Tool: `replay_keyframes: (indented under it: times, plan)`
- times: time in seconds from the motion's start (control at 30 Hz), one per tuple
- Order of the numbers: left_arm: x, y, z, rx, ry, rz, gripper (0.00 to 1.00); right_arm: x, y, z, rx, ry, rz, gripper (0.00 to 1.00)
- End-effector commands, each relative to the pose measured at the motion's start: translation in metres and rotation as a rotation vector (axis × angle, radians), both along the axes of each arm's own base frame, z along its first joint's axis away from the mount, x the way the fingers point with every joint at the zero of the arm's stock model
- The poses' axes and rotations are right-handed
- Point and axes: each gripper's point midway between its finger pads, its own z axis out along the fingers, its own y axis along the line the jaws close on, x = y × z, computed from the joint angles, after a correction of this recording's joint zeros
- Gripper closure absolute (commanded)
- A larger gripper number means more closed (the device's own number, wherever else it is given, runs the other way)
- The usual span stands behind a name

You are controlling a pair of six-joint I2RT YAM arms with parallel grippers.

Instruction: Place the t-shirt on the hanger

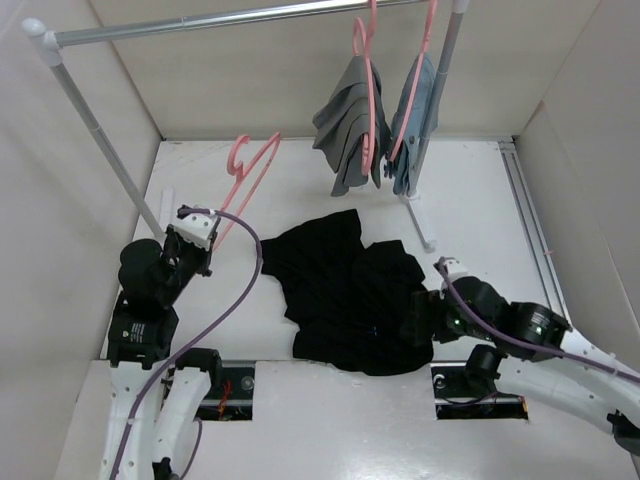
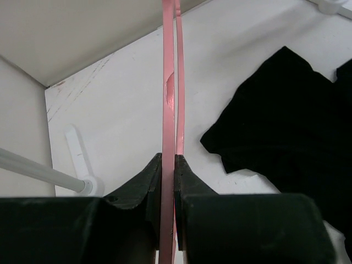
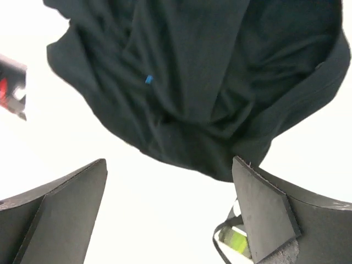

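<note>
The black t-shirt (image 1: pixel 350 295) lies crumpled on the white table in the middle; it also shows in the left wrist view (image 2: pixel 291 132) and the right wrist view (image 3: pixel 192 71). The pink hanger (image 1: pixel 247 172) stands tilted at the left, its hook up. My left gripper (image 1: pixel 205 243) is shut on the hanger's lower end (image 2: pixel 169 110), left of the shirt. My right gripper (image 1: pixel 418 325) is open at the shirt's right near edge; its fingers (image 3: pixel 264 212) straddle bare table just short of the cloth (image 3: pixel 220 165).
A metal clothes rail (image 1: pixel 220 20) spans the back. On it hang a grey garment (image 1: pixel 345 125) and a blue-grey garment (image 1: pixel 415 115) on pink hangers. The rail's right post foot (image 1: pixel 425 235) stands just behind the shirt. White walls enclose the table.
</note>
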Motion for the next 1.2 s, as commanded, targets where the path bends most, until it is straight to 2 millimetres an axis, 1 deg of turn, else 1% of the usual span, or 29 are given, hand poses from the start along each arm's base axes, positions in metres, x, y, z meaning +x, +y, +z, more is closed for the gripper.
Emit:
replay_keyframes:
  times: [0.0, 0.07, 0.1, 0.17, 0.23, 0.27, 0.3, 0.33, 0.37, 0.43, 0.47, 0.5, 0.53, 0.57, 0.6, 0.63, 0.67, 0.7, 0.73, 0.77, 0.83, 0.87, 0.9, 0.93, 0.97, 1.03, 1.1, 1.13, 1.17]
  plan:
    - [-0.002, -0.014, 0.008, 0.031, -0.05, -0.105, 1.0, 0.043, 0.01, 0.021, -0.109, -0.124, -0.066, 0.01]
    - [-0.008, -0.018, 0.004, 0.045, -0.041, -0.142, 1.0, 0.059, 0.026, 0.027, -0.139, -0.176, -0.018, 0.01]
    - [-0.01, -0.022, 0.002, 0.048, -0.035, -0.171, 1.0, 0.07, 0.03, 0.03, -0.163, -0.21, -0.026, 0.01]
    - [-0.016, -0.026, -0.001, 0.066, -0.031, -0.207, 1.0, 0.091, 0.052, 0.041, -0.188, -0.271, 0.017, 0.01]
    - [-0.023, -0.03, -0.015, 0.105, 0.005, -0.263, 1.0, 0.098, 0.077, 0.054, -0.153, -0.316, 0.109, 0.01]
    - [-0.023, -0.029, -0.015, 0.119, -0.002, -0.268, 1.0, 0.108, 0.101, 0.073, -0.102, -0.392, 0.176, 0.01]
    - [-0.024, -0.029, -0.018, 0.119, -0.002, -0.268, 1.0, 0.109, 0.116, 0.084, -0.051, -0.418, 0.218, 0.01]
    - [-0.019, -0.027, -0.022, 0.107, 0.004, -0.245, 1.0, 0.104, 0.133, 0.095, 0.028, -0.422, 0.27, 0.01]
    - [-0.018, -0.027, -0.025, 0.107, 0.005, -0.245, 1.0, 0.109, 0.15, 0.113, 0.112, -0.473, 0.279, 0.01]
    - [-0.013, -0.03, -0.03, 0.11, 0.003, -0.26, 1.0, 0.108, 0.17, 0.143, 0.263, -0.508, 0.277, 0.01]
    - [-0.012, -0.029, -0.04, 0.132, 0.015, -0.268, 1.0, 0.112, 0.178, 0.153, 0.312, -0.524, 0.26, 0.01]
    - [-0.01, -0.029, -0.041, 0.145, 0.006, -0.272, 1.0, 0.118, 0.19, 0.167, 0.388, -0.532, 0.229, 0.01]
    - [-0.008, -0.029, -0.044, 0.157, 0.0, -0.276, 1.0, 0.124, 0.196, 0.173, 0.407, -0.533, 0.203, 0.01]
    - [-0.004, -0.025, -0.049, 0.178, -0.006, -0.263, 1.0, 0.131, 0.201, 0.176, 0.415, -0.531, 0.178, 0.01]
    - [-0.003, -0.023, -0.048, 0.197, -0.031, -0.256, 1.0, 0.131, 0.21, 0.18, 0.426, -0.518, 0.179, 0.01]
    - [-0.001, -0.021, -0.048, 0.225, -0.053, -0.254, 1.0, 0.14, 0.227, 0.185, 0.45, -0.497, 0.163, 0.01]
    - [0.001, -0.02, -0.043, 0.23, -0.086, -0.241, 1.0, 0.146, 0.234, 0.186, 0.458, -0.479, 0.141, 0.01]
    - [0.001, -0.019, -0.044, 0.245, -0.106, -0.243, 1.0, 0.147, 0.244, 0.19, 0.483, -0.466, 0.129, 0.01]
    - [0.0, -0.019, -0.04, 0.246, -0.128, -0.241, 1.0, 0.15, 0.263, 0.192, 0.514, -0.453, 0.12, 0.01]
    - [0.002, -0.019, -0.042, 0.254, -0.132, -0.243, 1.0, 0.153, 0.272, 0.194, 0.557, -0.405, 0.088, 0.01]
    - [0.001, -0.02, -0.037, 0.253, -0.154, -0.249, 1.0, 0.159, 0.287, 0.194, 0.594, -0.368, 0.042, 0.02]
    - [0.001, -0.022, -0.037, 0.257, -0.16, -0.264, 1.0, 0.16, 0.301, 0.192, 0.615, -0.325, 0.019, 0.02]
    - [-0.001, -0.024, -0.039, 0.253, -0.152, -0.275, 1.0, 0.167, 0.305, 0.193, 0.625, -0.325, -0.016, 0.02]
    - [-0.001, -0.024, -0.039, 0.253, -0.152, -0.275, 1.0, 0.168, 0.31, 0.193, 0.635, -0.314, -0.03, 0.02]
    - [-0.001, -0.024, -0.039, 0.253, -0.152, -0.275, 1.0, 0.173, 0.317, 0.191, 0.639, -0.302, -0.051, 0.03]
    - [-0.005, -0.027, -0.041, 0.261, -0.15, -0.3, 1.0, 0.181, 0.322, 0.193, 0.652, -0.294, -0.092, 0.03]
    - [-0.006, -0.026, -0.045, 0.279, -0.141, -0.308, 1.0, 0.183, 0.333, 0.194, 0.665, -0.283, -0.1, 0.04]
    - [-0.008, -0.027, -0.047, 0.286, -0.139, -0.32, 1.0, 0.187, 0.334, 0.187, 0.657, -0.277, -0.119, 0.04]
    - [-0.008, -0.027, -0.053, 0.296, -0.125, -0.326, 1.0, 0.188, 0.338, 0.187, 0.665, -0.267, -0.126, 0.04]
